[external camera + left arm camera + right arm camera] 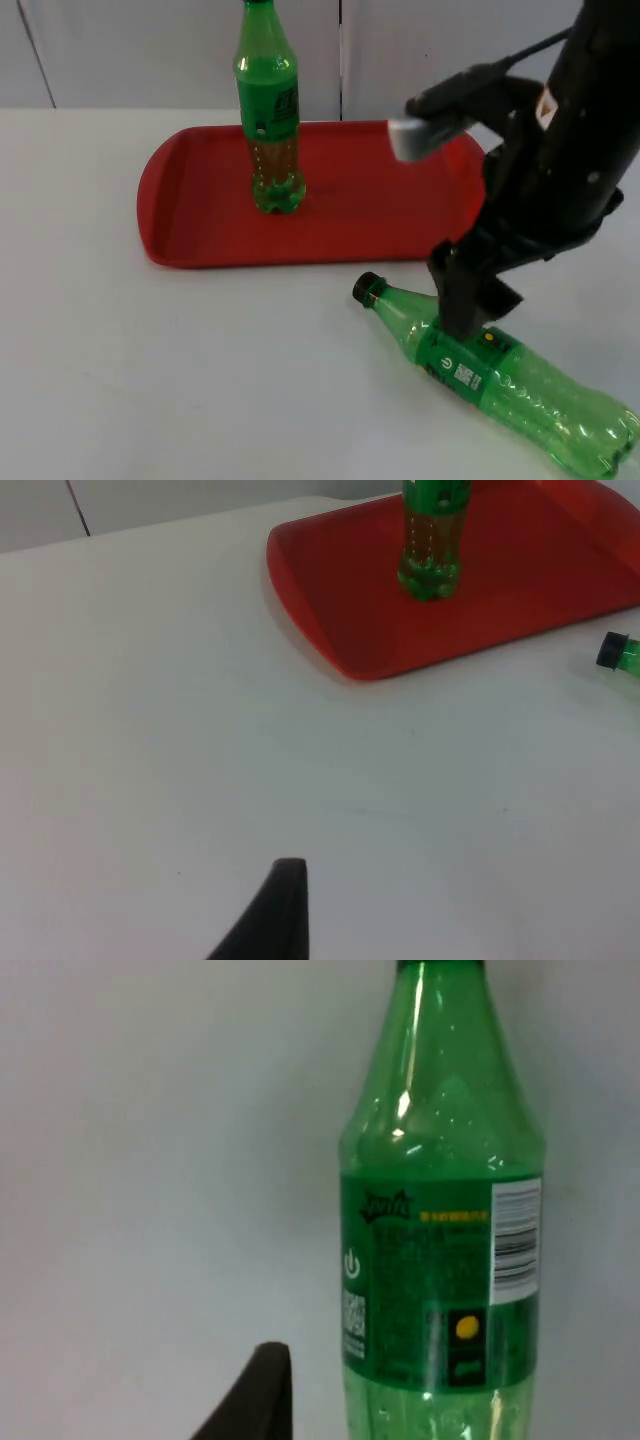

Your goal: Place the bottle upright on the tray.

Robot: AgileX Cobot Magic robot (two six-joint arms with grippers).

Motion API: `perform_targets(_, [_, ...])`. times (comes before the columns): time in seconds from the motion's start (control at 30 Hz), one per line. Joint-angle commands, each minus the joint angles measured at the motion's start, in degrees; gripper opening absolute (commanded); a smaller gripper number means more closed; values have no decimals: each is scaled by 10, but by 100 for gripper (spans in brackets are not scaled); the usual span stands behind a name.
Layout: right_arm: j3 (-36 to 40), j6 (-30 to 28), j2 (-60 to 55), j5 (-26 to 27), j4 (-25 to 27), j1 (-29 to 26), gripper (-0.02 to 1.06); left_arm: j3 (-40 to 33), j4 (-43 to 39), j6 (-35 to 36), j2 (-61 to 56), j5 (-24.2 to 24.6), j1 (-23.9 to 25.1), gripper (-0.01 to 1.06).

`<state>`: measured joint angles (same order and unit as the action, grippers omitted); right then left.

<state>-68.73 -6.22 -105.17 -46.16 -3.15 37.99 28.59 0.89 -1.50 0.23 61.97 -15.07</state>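
The bottle [500,375] lying under my right gripper [468,318] is clear green plastic, glossy, with bright glints along its shoulder and a ribbed lower body; its printed label [440,1275] looks like smooth film and its cap [364,289] is dark, duller plastic. The standing bottle [270,110] has the same shiny green plastic. The red tray [200,215] is smooth plastic with a soft sheen. The white surface [150,370] looks matt. My fingers [255,1400] are matt black.
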Motion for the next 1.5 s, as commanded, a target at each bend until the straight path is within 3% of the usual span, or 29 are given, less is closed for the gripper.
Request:
perform_targets(0.0, [-3,-2,-16,11,-19,6,104,-3,-3,2,-2,-3,-3,105])
perform_targets(0.27, [-3,-10,-66,90,-28,21,104,-3,-4,2,-2,-3,-3,105])
perform_targets(0.77, [-4,-6,-140,187,-31,25,103,-3,-4,2,-2,-3,-3,105])
perform_targets(0.93, [-23,17,-162,184,-32,25,98,-3,-4,2,-2,-3,-3,105])
perform_targets(1.47, [-38,4,-185,134,-43,25,98,-3,-4,2,-2,-3,-3,105])
